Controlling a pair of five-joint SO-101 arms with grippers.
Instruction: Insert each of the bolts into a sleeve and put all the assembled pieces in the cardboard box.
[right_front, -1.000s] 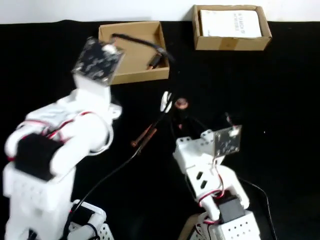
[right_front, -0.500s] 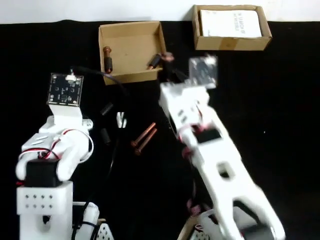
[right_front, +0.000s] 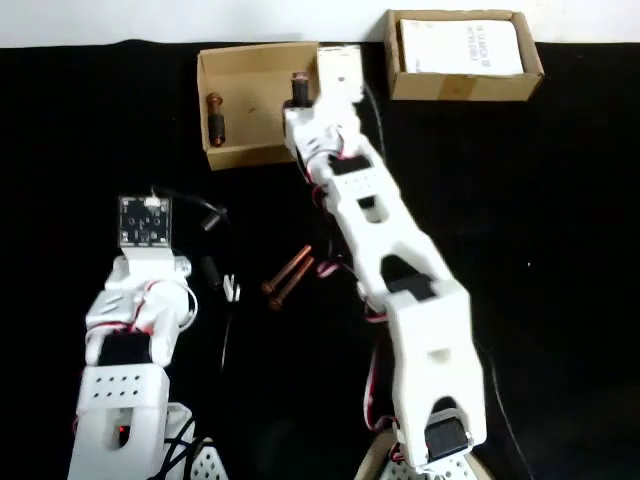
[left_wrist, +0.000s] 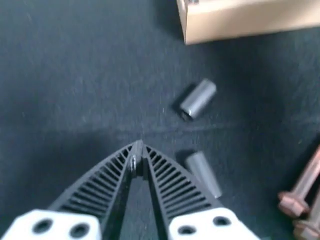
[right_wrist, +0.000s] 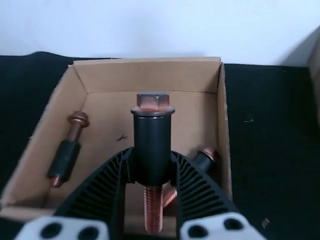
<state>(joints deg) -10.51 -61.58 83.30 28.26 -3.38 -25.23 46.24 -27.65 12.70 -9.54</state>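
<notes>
Right claw (right_wrist: 150, 175) clamps an assembled piece (right_wrist: 151, 125) over the cardboard box (right_wrist: 150, 75) — smooth black sleeve on a copper bolt, long axis upright, hex head up, threads hanging between my ribbed fingers. Past the claw a second piece (right_wrist: 67, 152) lies flat in the box; a third piece (right_wrist: 205, 157) is half hidden behind one finger. My left claw (left_wrist: 137, 150) is pinched shut on nothing above the dark worktop (left_wrist: 75, 75). One grey loose sleeve (left_wrist: 198, 99) lies beyond its tips, another loose sleeve (left_wrist: 204, 174) beside a finger — two loose bolts (left_wrist: 302, 200) are cut off.
</notes>
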